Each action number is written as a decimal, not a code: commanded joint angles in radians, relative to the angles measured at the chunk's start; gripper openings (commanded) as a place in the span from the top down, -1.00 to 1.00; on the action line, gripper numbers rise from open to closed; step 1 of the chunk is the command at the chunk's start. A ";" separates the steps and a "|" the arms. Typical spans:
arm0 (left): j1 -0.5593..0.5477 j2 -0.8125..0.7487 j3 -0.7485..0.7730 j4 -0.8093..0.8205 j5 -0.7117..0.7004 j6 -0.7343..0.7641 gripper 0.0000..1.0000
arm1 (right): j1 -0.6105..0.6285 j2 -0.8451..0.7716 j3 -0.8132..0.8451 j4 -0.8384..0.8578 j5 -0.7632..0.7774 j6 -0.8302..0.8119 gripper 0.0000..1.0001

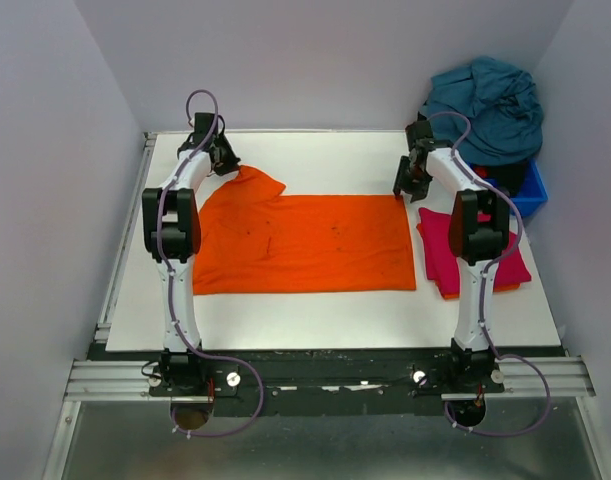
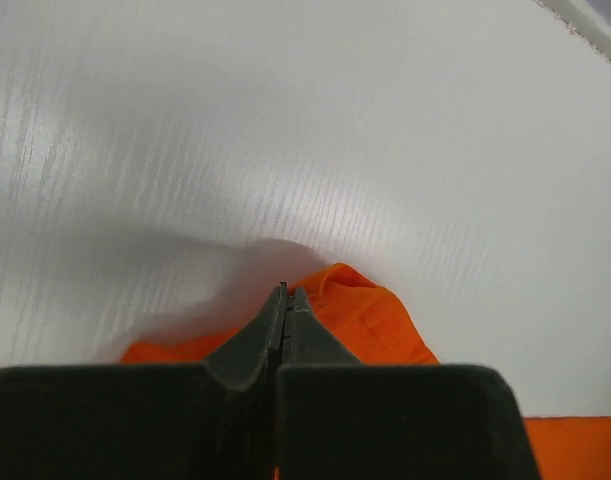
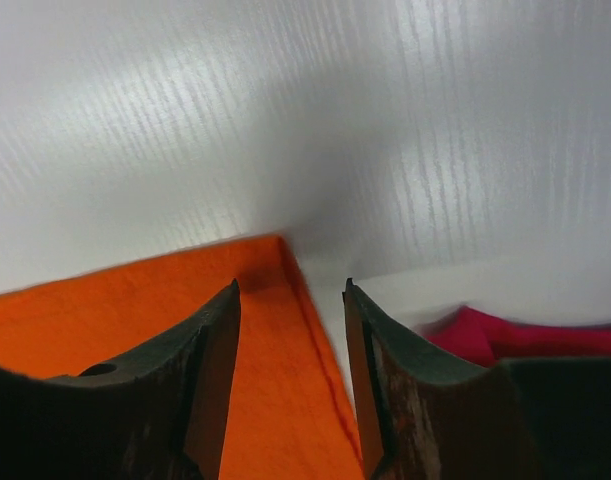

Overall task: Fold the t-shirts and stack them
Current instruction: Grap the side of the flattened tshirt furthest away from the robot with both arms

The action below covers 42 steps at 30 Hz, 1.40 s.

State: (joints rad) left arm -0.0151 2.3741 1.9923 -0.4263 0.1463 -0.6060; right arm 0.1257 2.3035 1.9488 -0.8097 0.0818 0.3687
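Observation:
A bright orange t-shirt (image 1: 305, 245) lies spread flat across the middle of the white table (image 1: 315, 320). My left gripper (image 1: 223, 160) is at its far-left sleeve, which rises in a peak to the jaws. In the left wrist view the left gripper (image 2: 285, 290) is shut, with orange cloth (image 2: 370, 315) bunched at the tips. My right gripper (image 1: 405, 188) hovers over the shirt's far-right corner. In the right wrist view the right gripper (image 3: 290, 290) is open, straddling the orange hem (image 3: 135, 310). A folded magenta-red t-shirt (image 1: 475, 255) lies at the right, seen as a magenta-red edge (image 3: 495, 335).
A heap of teal-blue cloth (image 1: 490, 105) sits on a small blue bin (image 1: 530, 195) at the back right corner. Walls close in the table at the left, back and right. A metal rail (image 1: 315, 380) with both arm bases runs along the near edge.

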 commanded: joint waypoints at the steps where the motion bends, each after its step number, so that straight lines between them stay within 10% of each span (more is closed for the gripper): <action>1: 0.001 -0.065 -0.016 0.029 0.009 0.015 1.00 | 0.003 -0.042 -0.031 0.018 0.093 -0.034 -0.09; 6: -0.002 -0.070 -0.026 0.037 0.010 0.018 1.00 | 0.003 0.003 0.019 -0.005 0.145 -0.109 0.46; 10: -0.002 -0.069 -0.018 0.040 0.015 0.020 1.00 | 0.003 -0.001 0.013 0.004 0.133 -0.119 0.42; 12: 0.000 -0.069 -0.012 0.032 0.013 0.023 1.00 | 0.003 -0.009 0.010 -0.002 0.116 -0.106 0.24; 14: 0.000 -0.069 -0.012 0.032 0.010 0.026 1.00 | 0.003 -0.038 -0.036 0.032 0.089 -0.111 -0.84; 15: -0.002 -0.070 -0.012 0.034 0.013 0.028 1.00 | 0.003 -0.056 -0.069 0.081 0.090 -0.122 -0.84; 20: -0.002 -0.070 -0.015 0.032 0.016 0.028 1.00 | 0.003 -0.038 0.004 0.070 0.102 -0.255 -0.08; 30: -0.002 -0.090 -0.029 0.047 0.027 0.035 1.00 | -0.023 -0.256 -0.330 0.440 -0.155 -0.514 -0.30; 42: -0.002 -0.107 -0.035 0.052 0.029 0.048 1.00 | -0.087 -0.211 -0.324 0.437 -0.324 -0.482 -0.10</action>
State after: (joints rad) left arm -0.0154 2.3405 1.9667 -0.3893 0.1543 -0.5770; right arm 0.0383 2.0846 1.6337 -0.4084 -0.1711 -0.0853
